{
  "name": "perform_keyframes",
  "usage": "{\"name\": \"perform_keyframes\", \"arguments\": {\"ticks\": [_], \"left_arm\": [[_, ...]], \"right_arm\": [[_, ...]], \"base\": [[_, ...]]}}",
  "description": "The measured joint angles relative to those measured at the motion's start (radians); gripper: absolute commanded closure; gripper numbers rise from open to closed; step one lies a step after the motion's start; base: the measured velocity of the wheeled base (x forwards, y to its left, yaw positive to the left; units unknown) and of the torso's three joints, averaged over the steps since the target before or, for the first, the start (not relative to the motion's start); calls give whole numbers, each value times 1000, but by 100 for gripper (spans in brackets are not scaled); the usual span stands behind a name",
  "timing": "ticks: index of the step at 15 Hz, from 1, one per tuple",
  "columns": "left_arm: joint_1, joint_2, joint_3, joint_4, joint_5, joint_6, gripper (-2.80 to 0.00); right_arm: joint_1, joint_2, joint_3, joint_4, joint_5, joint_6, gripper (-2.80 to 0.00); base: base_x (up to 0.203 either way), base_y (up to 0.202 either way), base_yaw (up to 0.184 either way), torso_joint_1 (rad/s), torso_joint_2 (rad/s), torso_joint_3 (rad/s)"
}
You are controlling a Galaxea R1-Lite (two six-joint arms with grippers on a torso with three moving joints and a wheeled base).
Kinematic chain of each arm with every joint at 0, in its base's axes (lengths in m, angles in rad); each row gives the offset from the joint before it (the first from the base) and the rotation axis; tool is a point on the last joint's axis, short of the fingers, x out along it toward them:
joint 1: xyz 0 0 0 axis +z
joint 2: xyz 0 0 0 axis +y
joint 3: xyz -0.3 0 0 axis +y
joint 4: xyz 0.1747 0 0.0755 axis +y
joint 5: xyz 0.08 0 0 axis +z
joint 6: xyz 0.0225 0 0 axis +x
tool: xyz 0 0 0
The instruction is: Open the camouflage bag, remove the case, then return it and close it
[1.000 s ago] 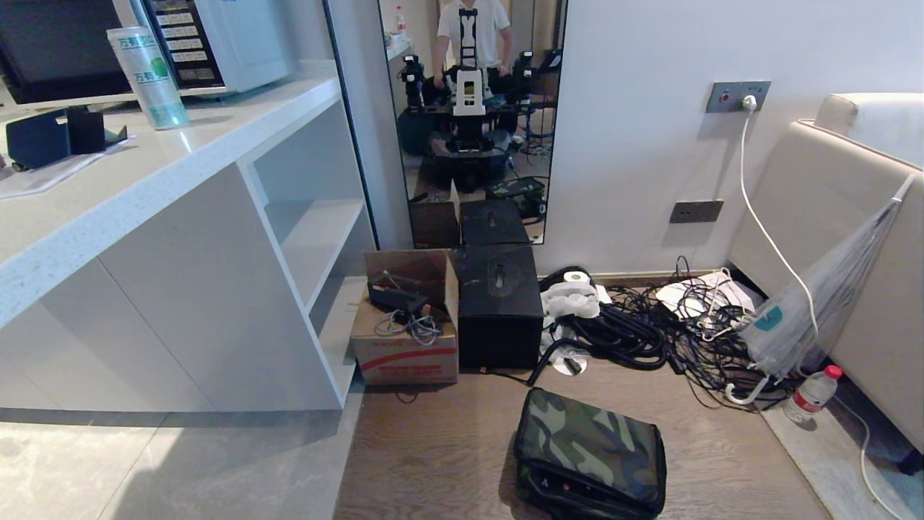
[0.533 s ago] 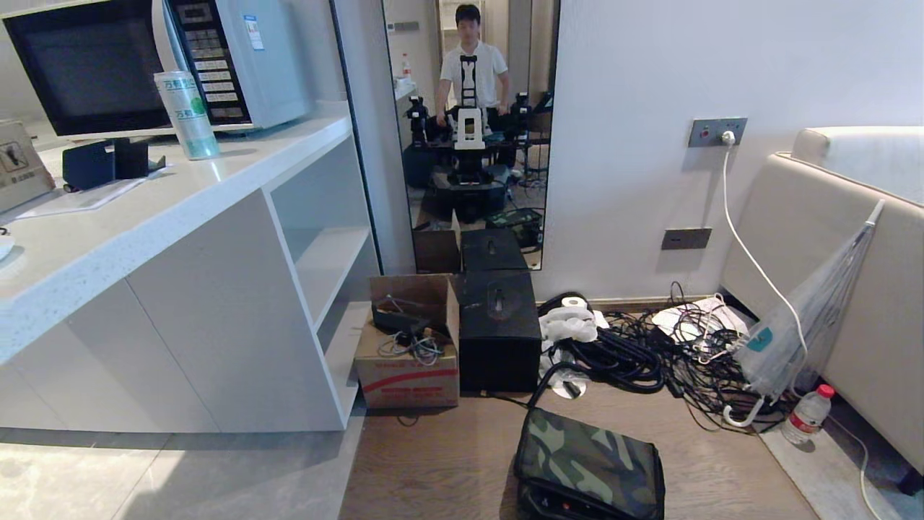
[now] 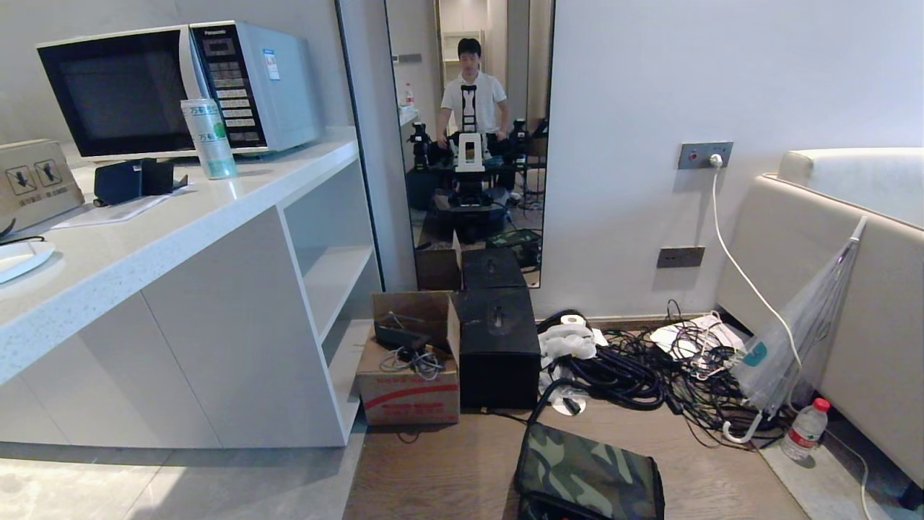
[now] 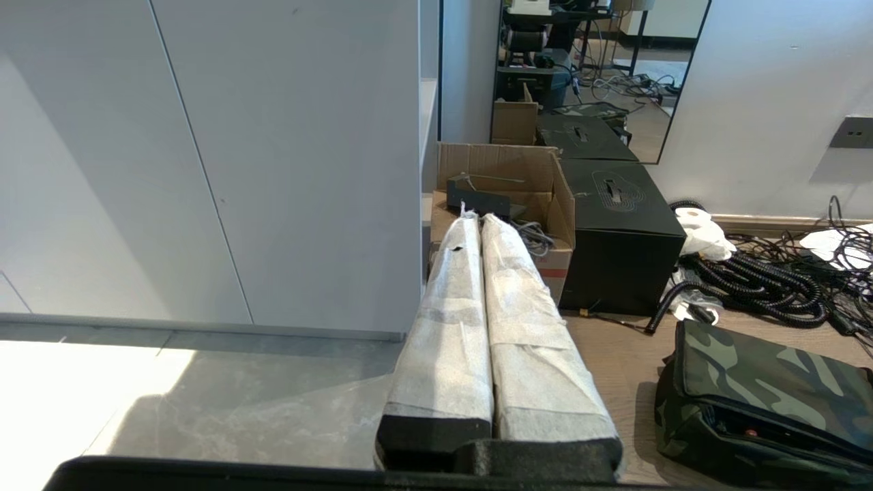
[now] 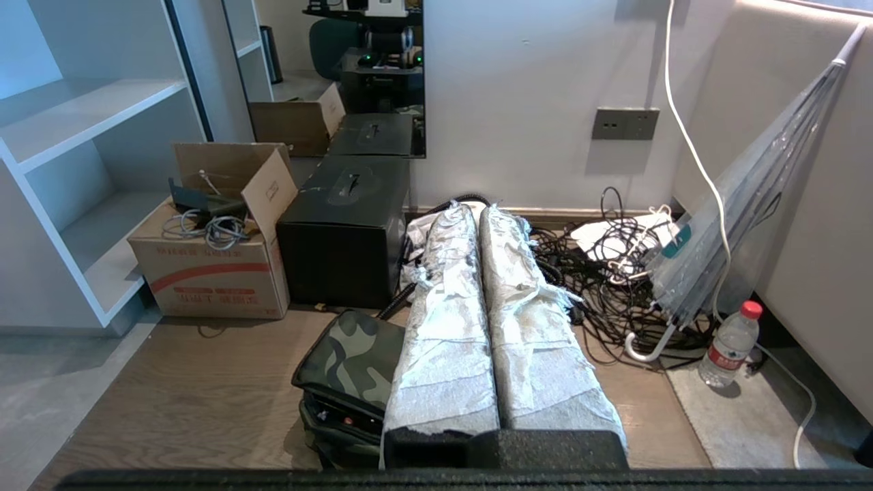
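Floor, near edge: camouflage bag (image 3: 588, 473), closed, lying flat on wood planks. Behind it: black cube box (image 3: 498, 347), beside an open cardboard box (image 3: 408, 361) holding cables. To the right: tangle of black cables (image 3: 642, 365), folded clear umbrella (image 3: 790, 339) leaning on a beige sofa (image 3: 852, 267), water bottle (image 3: 803, 429). Left: white counter (image 3: 144, 224) bearing microwave (image 3: 173, 87) and can (image 3: 208, 139). Wall mirror (image 3: 469, 130) reflects a person behind the robot.
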Motion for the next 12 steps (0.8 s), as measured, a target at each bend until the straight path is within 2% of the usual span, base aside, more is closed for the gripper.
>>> {"name": "perform_keyframes", "arguments": {"ticks": [6, 12], "left_arm": [[-1, 0, 0, 0, 0, 1, 0], [-1, 0, 0, 0, 0, -1, 0]], "right_arm": [[0, 0, 0, 0, 0, 0, 0], [0, 0, 0, 0, 0, 0, 0]], "base": [[14, 0, 1, 0, 1, 2], [191, 0, 2, 4, 2, 3]]}}
